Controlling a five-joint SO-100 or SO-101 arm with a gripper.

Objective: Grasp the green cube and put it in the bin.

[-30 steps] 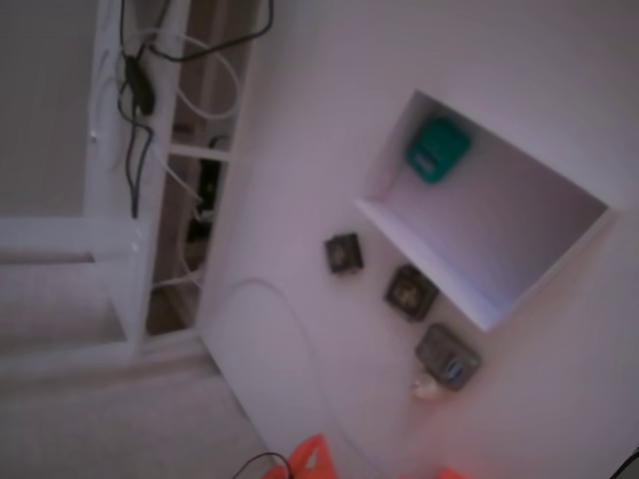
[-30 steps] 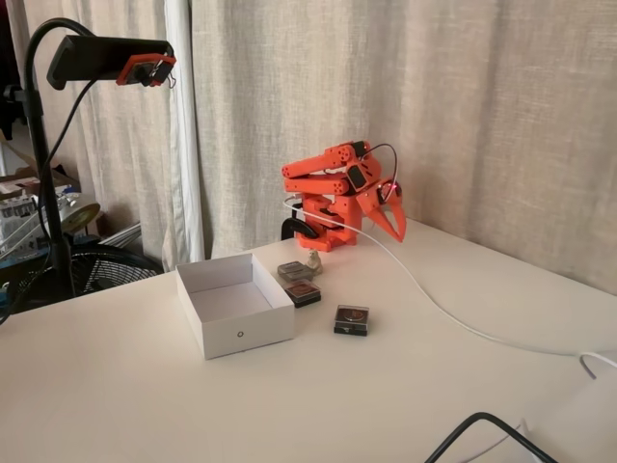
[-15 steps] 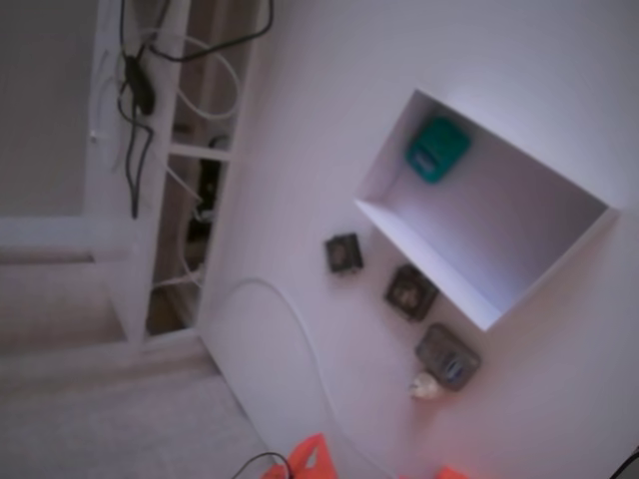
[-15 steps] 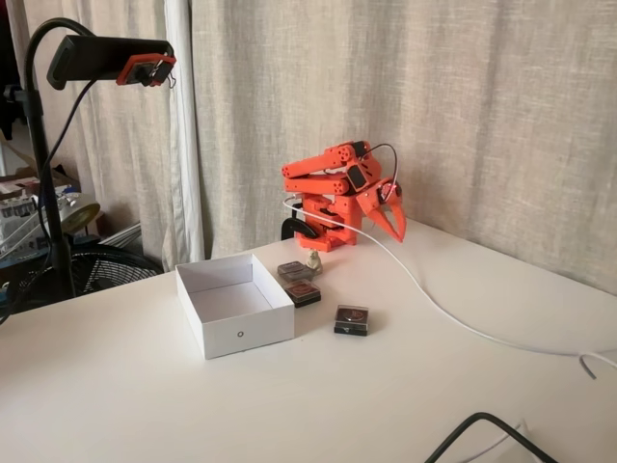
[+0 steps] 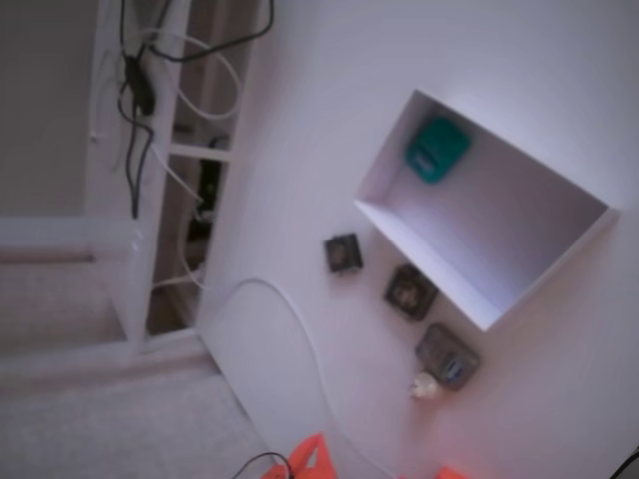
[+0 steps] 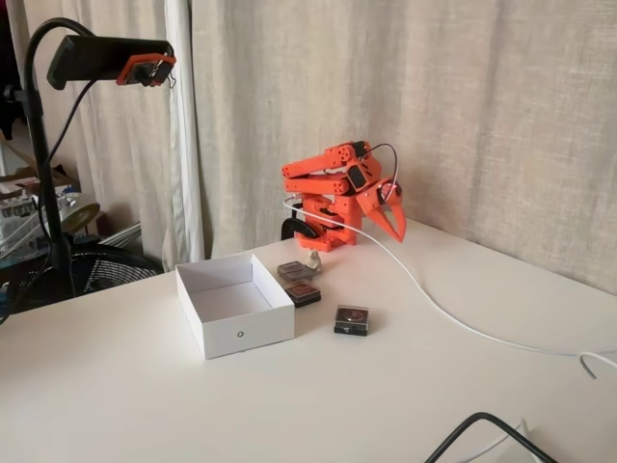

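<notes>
1. Your cube [image 5: 437, 149] is sitting inside the bin [image 5: 419, 255], tucked into the corner at the top of the frame in a fixed view looking down. From the side in a fixed view, the bin's [image 6: 237, 334] walls hide it completely.
2. The arm [image 6: 333, 188] is folded up over its base at the back of the table [image 6: 318, 405], well apart from the bin. The gripper [image 6: 392, 224] points down and hangs in the air with nothing in it; the fingers are shut.
3. Three dark blocks lie on the table just beside the bin: one [image 5: 343, 252], a second [image 5: 410, 291] and a third [image 5: 447, 356] in a row along its long wall.
4. A white cable [image 6: 453, 316] runs from the arm across the table to the right in the side view.
5. No readable writing anywhere. The bin's front wall just has a small round mark [image 6: 238, 333], and the blocks are too blurry to make out any label.
</notes>
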